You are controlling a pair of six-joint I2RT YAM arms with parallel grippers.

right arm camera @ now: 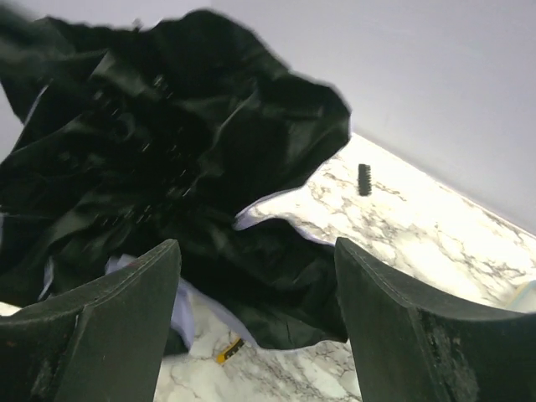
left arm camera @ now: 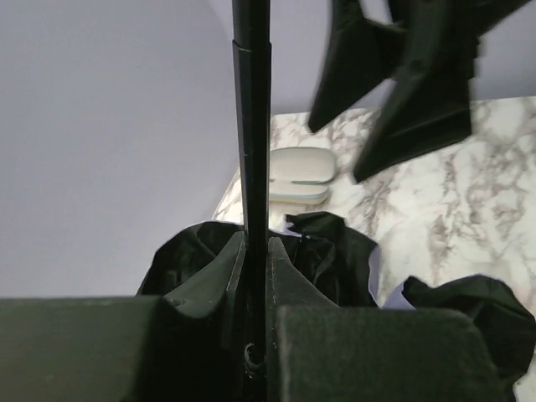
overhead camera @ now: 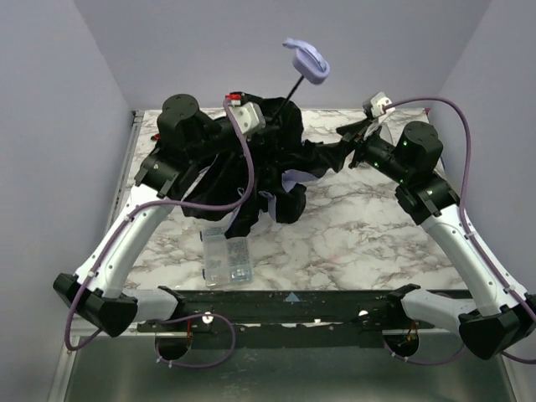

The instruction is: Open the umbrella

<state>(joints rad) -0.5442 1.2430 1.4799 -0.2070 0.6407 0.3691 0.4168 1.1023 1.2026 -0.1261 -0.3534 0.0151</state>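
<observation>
The umbrella hangs half-unfolded in the air over the back middle of the table, its black-lined canopy (overhead camera: pixel 251 167) crumpled in loose folds. Its thin black shaft (overhead camera: pixel 293 86) rises at a tilt to the lavender handle (overhead camera: pixel 306 64) in the air. My left gripper (overhead camera: pixel 268 113) is shut on the shaft (left arm camera: pixel 251 126) just above the canopy; in the left wrist view the gripper (left arm camera: pixel 253 244) clamps it from both sides. My right gripper (overhead camera: pixel 345 149) is open at the canopy's right edge. In the right wrist view this gripper (right arm camera: pixel 255 251) has canopy folds (right arm camera: pixel 167 151) just ahead between its jaws.
A clear plastic parts box (overhead camera: pixel 228 260) sits near the front left. A cream oblong case (left arm camera: pixel 301 172) lies at the back by the wall. A yellow tool handle (right arm camera: pixel 228 350) peeks from under the canopy. A small black piece (right arm camera: pixel 364 178) lies on the marble.
</observation>
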